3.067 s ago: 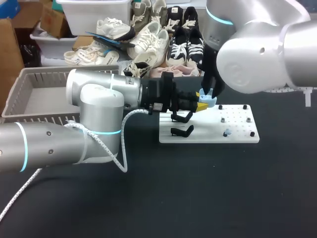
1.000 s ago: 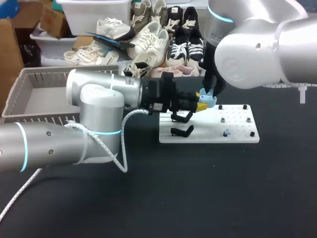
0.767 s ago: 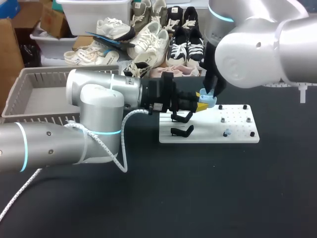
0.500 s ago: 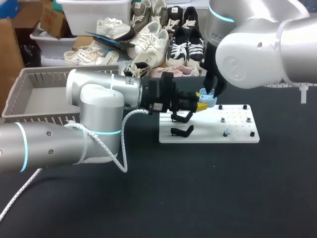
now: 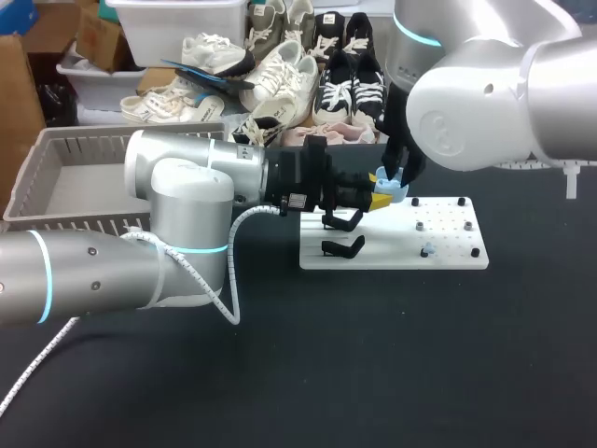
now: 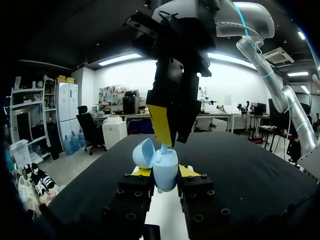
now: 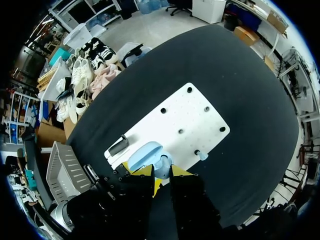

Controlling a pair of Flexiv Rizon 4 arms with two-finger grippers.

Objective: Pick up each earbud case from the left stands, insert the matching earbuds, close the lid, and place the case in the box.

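Because the earbud case (image 6: 165, 170) has to stay steady while it is loaded, the left hand (image 5: 377, 198) clamps it from both sides. It holds the case upright in the air over the white board (image 7: 175, 120), not on the surface (image 5: 373, 355). The lid (image 6: 144, 152) is tipped back and open, which leaves the mouth of the case free from above.

The right hand (image 7: 161, 172) comes straight down over that opening, its fingers drawn narrow. A small blue earbud (image 6: 163, 148) sits at their tips, seemingly pinched, with its lower end already at the case's socket. Going in vertically looks like a choice to line the bud up with its well.

A second earbud (image 7: 201, 155) stands on the board, well apart from the case, so I judge the loading to be only half done. The two black stands (image 5: 342, 245) at the board's left end carry nothing. The grey basket (image 5: 65, 182) waits at the far left for the closed case.

Against the frame from three seconds ago very little differs. Both hands and the case keep the same spot in the head view. Only the right arm's large elbow housing sits a touch higher, which suggests a fine adjustment and not a new step.
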